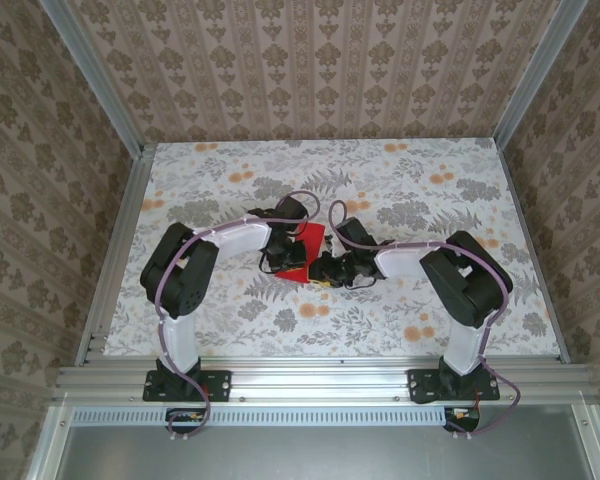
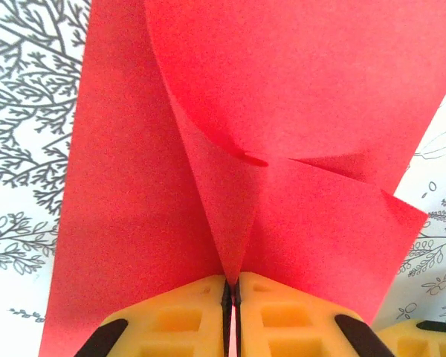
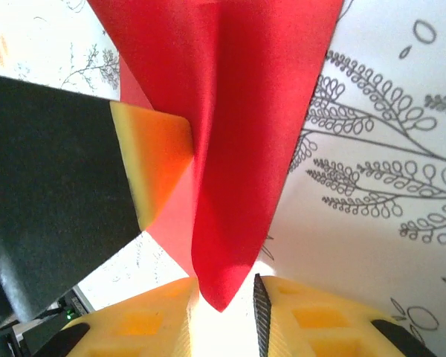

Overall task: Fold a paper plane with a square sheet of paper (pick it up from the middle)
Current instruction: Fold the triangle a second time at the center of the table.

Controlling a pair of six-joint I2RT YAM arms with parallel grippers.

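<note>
Above the middle of the flower-patterned bench (image 1: pixel 380 180), in the overhead view, the two arms bend inward and meet at the thin, bright red square sheet of paper (image 1: pixel 306 248), which stands partly raised and folded between them. The left pincer (image 1: pixel 283 256) is at its left side and the right pincer (image 1: pixel 327 268) is at its lower right. Their jaws are too small to read from up here.

On the left wrist view, the left pincer (image 2: pixel 233 288) has its yellow fingers pressed together on a ridge of the square sheet of paper (image 2: pixel 305 89), so it grips the paper. From that pinch the sheet fans out in a loose cone, with a curled flap overlapping it and pale bench (image 2: pixel 22 149) on either side.

On the right wrist view, the right pincer (image 3: pixel 224 297) stands with its jaws apart. The pointed lower end of the sheet (image 3: pixel 241 149) hangs into the gap unclamped. One yellow finger (image 3: pixel 154 160) of the left arm rests against the paper.

As I judge it, a single pinch now carries the sheet, so it could swing or sag out of line. The bends are soft curves rather than creases, so pressing them as they lie could set a fold off centre. Closing on the tip alone might crumple it, and the two pincers sit near enough to knock together.
</note>
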